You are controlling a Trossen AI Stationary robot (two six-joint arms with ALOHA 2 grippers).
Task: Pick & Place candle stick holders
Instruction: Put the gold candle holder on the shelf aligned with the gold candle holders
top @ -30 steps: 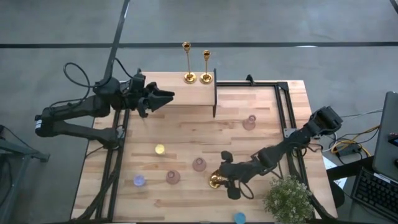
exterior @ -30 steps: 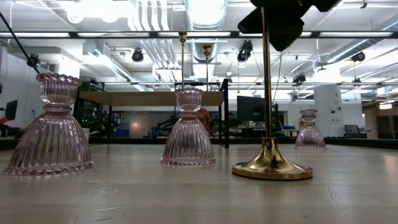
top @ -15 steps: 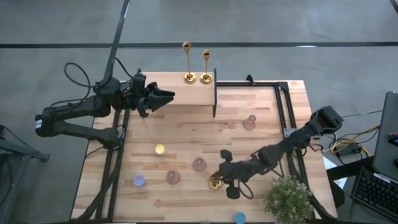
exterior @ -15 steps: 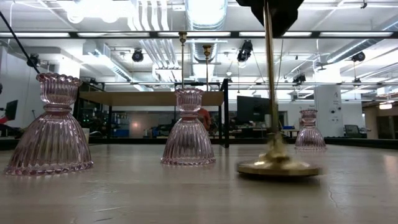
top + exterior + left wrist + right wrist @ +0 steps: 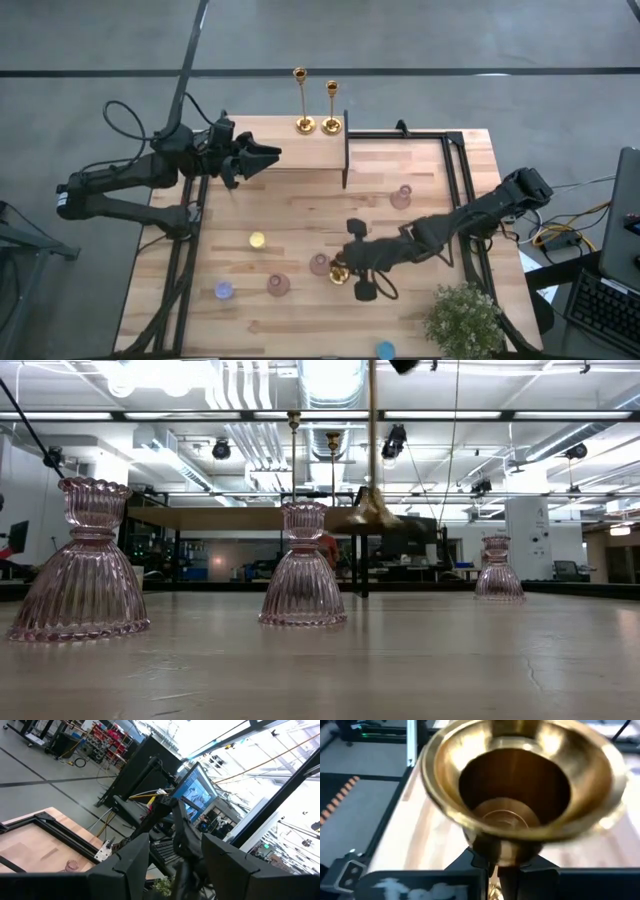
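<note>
Right gripper point(image 5: 352, 277) clamped on stem of shiny gold metal candlestick point(image 5: 371, 510), lifted clear of wooden table point(image 5: 300, 210), near pink ribbed glass holders point(image 5: 303, 565). Probably heavier toward flared base, polished stem slippery, rigid; best gripped firm, mid-stem. Left gripper point(image 5: 268, 154) open, idle at far left. Two matching gold candlesticks point(image 5: 316, 100) upright at far edge.

Candle stick holder point(image 5: 520, 785) clamped in the right gripper point(image 5: 352, 272): polished gold metal, mirror-glossy. Holders point(image 5: 302, 565) beside it: ribbed pink glass. Table point(image 5: 300, 215) below: matt light wood
</note>
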